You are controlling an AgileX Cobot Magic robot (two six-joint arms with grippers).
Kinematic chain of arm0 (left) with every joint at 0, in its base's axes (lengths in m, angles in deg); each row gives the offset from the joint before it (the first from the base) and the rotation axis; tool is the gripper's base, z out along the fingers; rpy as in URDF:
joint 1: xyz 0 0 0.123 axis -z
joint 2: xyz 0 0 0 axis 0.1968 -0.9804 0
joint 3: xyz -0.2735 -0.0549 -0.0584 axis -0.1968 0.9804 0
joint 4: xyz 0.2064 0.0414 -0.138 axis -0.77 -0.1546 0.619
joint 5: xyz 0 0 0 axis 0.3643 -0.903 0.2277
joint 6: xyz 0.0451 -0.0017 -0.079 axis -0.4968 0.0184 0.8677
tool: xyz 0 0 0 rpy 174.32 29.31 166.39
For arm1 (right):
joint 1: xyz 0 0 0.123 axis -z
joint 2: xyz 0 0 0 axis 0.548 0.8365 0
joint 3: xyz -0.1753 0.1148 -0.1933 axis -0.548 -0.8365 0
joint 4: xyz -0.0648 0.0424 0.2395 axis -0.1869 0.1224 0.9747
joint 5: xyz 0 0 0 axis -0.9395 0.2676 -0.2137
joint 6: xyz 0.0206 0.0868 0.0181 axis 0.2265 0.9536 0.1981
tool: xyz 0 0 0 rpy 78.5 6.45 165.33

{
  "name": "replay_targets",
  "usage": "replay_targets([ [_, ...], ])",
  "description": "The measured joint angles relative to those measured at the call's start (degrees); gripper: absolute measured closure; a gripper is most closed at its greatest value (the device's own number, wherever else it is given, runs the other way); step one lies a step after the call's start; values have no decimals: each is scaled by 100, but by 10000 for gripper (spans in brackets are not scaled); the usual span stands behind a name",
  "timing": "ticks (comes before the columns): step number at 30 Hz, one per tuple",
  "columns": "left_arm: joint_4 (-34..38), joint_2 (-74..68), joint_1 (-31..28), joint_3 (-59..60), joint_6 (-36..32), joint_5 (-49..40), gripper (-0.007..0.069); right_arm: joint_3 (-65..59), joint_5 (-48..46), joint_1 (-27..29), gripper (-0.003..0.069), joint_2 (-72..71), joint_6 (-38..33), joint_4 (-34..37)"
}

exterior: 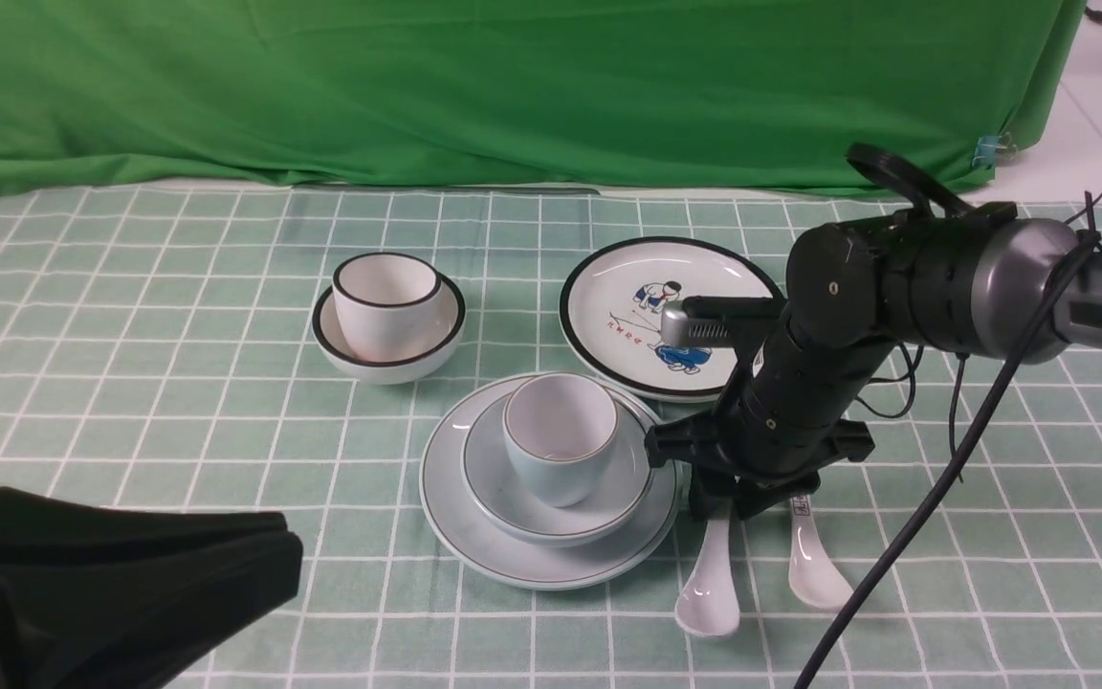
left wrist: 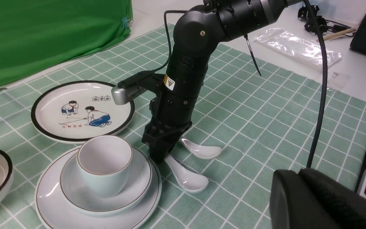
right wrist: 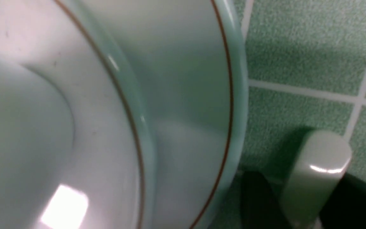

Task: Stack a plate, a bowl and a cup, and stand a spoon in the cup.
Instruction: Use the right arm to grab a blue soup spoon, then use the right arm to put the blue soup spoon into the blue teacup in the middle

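The pale plate [exterior: 474,545] lies at the front centre with the bowl [exterior: 599,507] on it and the cup [exterior: 561,435] upright in the bowl; they also show in the left wrist view [left wrist: 103,159]. My right gripper [exterior: 731,512] points down just right of the plate, closing on the handle of a white spoon [exterior: 709,593] whose scoop rests on the cloth. In the right wrist view the plain handle end [right wrist: 316,168] sits between the dark fingers [right wrist: 256,200], beside the plate rim [right wrist: 233,95]. My left gripper [exterior: 288,555] is shut and empty at the front left.
A second white spoon [exterior: 814,574] lies just right of the first one, its handle hidden under the gripper. A cartoon plate [exterior: 608,297] is behind them. A black-rimmed bowl [exterior: 388,359] with a black-rimmed cup [exterior: 386,297] stands at the back left. A black cable [exterior: 895,565] hangs at the right.
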Motion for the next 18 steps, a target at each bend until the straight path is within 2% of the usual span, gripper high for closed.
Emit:
replay_targets([
  [3, 0, 0, 0, 0, 0, -6, 615, 0, -81, 0, 488, 6, -266, 12],
  [7, 0, 0, 0, 0, 0, -116, 615, 0, -418, 0, 484, -133, -532, -6],
  [13, -28, 0, 0, 0, 0, -174, 615, 0, -787, -24, 484, -1325, -964, -50],
  [16, -42, 0, 0, 0, 0, -174, 615, -56, -426, -139, 484, -1983, -1312, -106],
  [18, -42, 0, 0, 0, 0, -174, 615, -272, 364, -305, 484, -2385, -1559, -112],
])
